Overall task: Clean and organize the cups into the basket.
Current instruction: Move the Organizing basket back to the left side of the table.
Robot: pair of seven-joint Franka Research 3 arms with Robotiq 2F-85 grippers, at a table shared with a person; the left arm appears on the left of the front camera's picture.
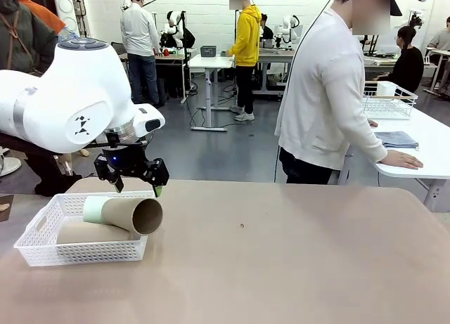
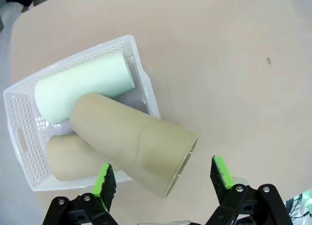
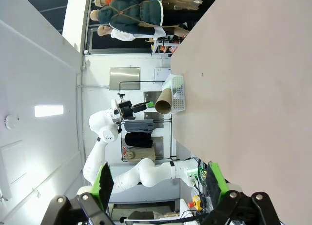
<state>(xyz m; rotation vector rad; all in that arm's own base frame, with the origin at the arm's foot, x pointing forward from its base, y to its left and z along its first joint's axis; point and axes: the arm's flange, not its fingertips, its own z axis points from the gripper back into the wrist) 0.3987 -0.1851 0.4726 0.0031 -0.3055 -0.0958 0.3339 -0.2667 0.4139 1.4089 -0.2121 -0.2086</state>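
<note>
All three cups lie on their sides in the white basket (image 1: 42, 248) at the counter's (image 1: 281, 268) left edge, on the robot's side: the mint cup (image 2: 83, 91) along the far wall, one tan cup (image 2: 73, 159) flat on the floor, and the second tan cup (image 2: 134, 142) propped across both with its open mouth jutting over the basket's rim. The left pincer (image 2: 163, 178) hangs just above that rim, its jaws wide apart and holding nothing; the right pincer (image 3: 158, 183) is likewise spread and empty, well away from the basket. The step in hand looks like settling the overhanging cup, best done by nudging its mouth inward along the basket's length without tipping the light basket. Count: three cups, one mint and two tan; one basket.
</note>
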